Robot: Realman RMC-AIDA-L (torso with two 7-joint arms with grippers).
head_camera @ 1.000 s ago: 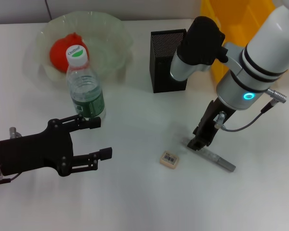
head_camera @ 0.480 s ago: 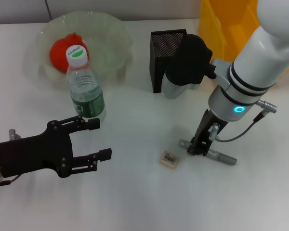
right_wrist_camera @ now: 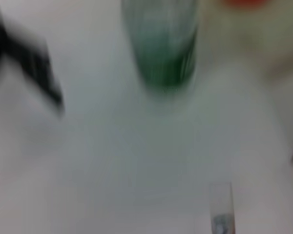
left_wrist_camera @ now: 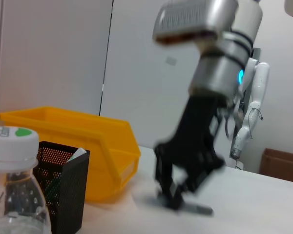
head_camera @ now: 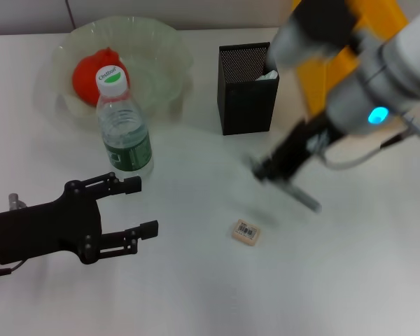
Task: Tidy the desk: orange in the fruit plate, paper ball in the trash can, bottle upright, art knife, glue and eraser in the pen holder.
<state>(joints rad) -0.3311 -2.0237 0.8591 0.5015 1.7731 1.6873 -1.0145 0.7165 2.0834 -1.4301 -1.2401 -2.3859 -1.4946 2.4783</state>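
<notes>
Currently the art knife (head_camera: 294, 187) is clamped in the right gripper (head_camera: 274, 168), whose fingers are closed on it partway along; its long axis slants from the grip outward toward the near right of the table (head_camera: 196, 294), and it reads as a blurred grey bar. Whether its near end touches the surface cannot be told. No writing can be made out on it.

Just below and to the left of that gripper the eraser (head_camera: 246, 232) lies flat on the table, with a small barcode label facing up; the print is too small to read. Behind the gripper stands the black mesh pen holder (head_camera: 246, 87), upright, with something white inside. A yellow bin (left_wrist_camera: 68, 146) sits beyond it.

Farther left the bottle (head_camera: 122, 126) stands upright, its white cap carrying a green mark and lettering too small to read. Behind it the orange (head_camera: 91, 73) rests in the fruit plate (head_camera: 164, 49).

Near the front left edge the left gripper (head_camera: 136, 206) hovers with its fingers spread apart, holding nothing, just in front of the bottle.
</notes>
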